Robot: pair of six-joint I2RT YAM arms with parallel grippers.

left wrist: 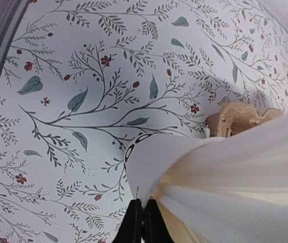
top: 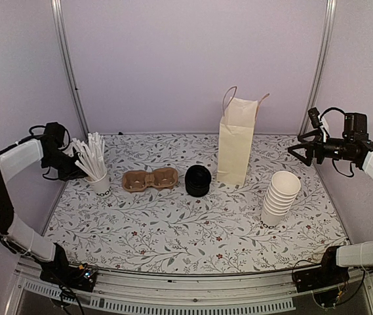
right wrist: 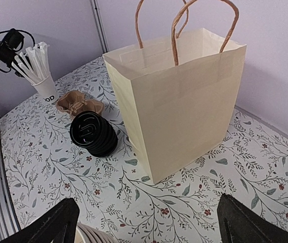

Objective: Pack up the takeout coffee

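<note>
Left gripper (left wrist: 142, 208), fingers pressed together, sits beside the white paper cup of white stir sticks (top: 101, 184); right gripper (right wrist: 148, 205) hangs spread wide, facing the tall cream paper bag (right wrist: 184, 106)

Soft, even, bright light all round
Only faint shadows hug the paper bag (right wrist: 184, 106) on the worktop (right wrist: 245, 167); left wrist view: near pale shapes (left wrist: 245, 167) at lower right are blurred.

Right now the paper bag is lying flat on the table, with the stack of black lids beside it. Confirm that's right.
Not right. The paper bag stands upright, mouth open and handles up, rather than lying flat. The stack of black lids does sit beside it. The right wrist view shows this plainly.
</note>
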